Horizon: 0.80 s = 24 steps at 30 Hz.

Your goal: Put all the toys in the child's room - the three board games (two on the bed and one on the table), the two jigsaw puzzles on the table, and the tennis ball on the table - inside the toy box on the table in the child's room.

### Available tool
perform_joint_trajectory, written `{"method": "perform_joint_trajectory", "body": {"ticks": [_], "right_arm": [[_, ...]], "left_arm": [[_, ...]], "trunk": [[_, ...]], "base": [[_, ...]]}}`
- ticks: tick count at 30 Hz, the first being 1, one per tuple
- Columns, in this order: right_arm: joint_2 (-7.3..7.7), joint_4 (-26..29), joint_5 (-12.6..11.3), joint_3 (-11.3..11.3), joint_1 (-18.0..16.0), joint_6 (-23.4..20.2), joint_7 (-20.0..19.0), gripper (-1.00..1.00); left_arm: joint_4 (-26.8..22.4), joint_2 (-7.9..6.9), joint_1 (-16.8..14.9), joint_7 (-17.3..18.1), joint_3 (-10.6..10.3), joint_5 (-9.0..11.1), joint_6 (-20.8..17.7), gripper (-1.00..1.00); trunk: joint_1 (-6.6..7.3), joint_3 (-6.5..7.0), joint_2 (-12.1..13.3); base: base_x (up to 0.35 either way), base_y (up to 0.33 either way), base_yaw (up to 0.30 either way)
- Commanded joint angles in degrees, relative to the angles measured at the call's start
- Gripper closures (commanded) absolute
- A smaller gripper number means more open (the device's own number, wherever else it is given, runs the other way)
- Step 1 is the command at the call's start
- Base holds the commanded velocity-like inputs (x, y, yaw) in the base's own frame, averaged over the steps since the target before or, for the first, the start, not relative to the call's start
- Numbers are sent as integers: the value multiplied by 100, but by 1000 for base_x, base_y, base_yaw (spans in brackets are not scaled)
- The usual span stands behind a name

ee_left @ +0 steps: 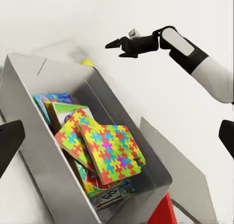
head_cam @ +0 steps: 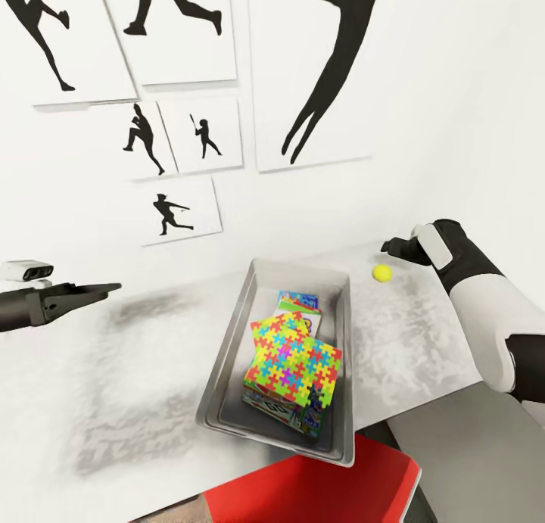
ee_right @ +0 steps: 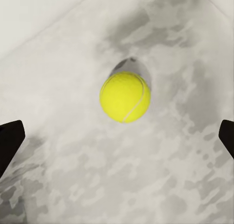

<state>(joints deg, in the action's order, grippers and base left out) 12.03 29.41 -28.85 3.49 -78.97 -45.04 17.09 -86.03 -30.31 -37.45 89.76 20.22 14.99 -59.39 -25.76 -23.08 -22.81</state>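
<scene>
White wall (head_cam: 424, 69) with black silhouette pictures (head_cam: 325, 61) backs a pale marbled worktop (head_cam: 113, 387) that runs into the corner on the right. Near edge of the worktop cuts diagonally across the head view; a red chair seat (head_cam: 318, 485) sits just below it.

Toy box (head_cam: 227, 356), light grey, thin-walled, lies lengthwise away from the robot, near end close to the worktop's front edge. Broad bare worktop to its left, narrower strip to its right.

Inside the box: two jigsaw puzzles (head_cam: 295, 356) on top, overlapping and tilted, pieces in red, yellow, green, blue, pink. Printed board games (head_cam: 299, 302) stacked under and behind them; one blue cover shows at the far end, a white-green one at the near end (ee_left: 109, 195).

Tennis ball (head_cam: 382, 272), bright yellow, rests on the worktop right of the box, near the back wall, apart from the box. In the right wrist view the ball (ee_right: 125, 96) sits centred with clear marble all round.

Right hand (head_cam: 397, 246) hangs just above and beside the ball, not touching; fingers apart, tips wide at that view's edges. Left hand (head_cam: 102, 288) hovers over the bare worktop left of the box, fingers spread, nothing between them.
</scene>
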Motion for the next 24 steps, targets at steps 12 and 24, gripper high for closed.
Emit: {"method": "perform_joint_trajectory", "body": {"ticks": [12,24], "right_arm": [[-7,4,-60,42,-5,-13,48,-100],[23,12,-55,31,-54,-21,48,-100]], "left_arm": [[7,-18,-2089,24,-2102,114,-61,-100],[16,-2,-2204,24,-2249,99,-61,-100]], "trunk": [[-2,-124,-11],[-2,-238,-11]], "base": [[0,0,0],[0,0,0]]}}
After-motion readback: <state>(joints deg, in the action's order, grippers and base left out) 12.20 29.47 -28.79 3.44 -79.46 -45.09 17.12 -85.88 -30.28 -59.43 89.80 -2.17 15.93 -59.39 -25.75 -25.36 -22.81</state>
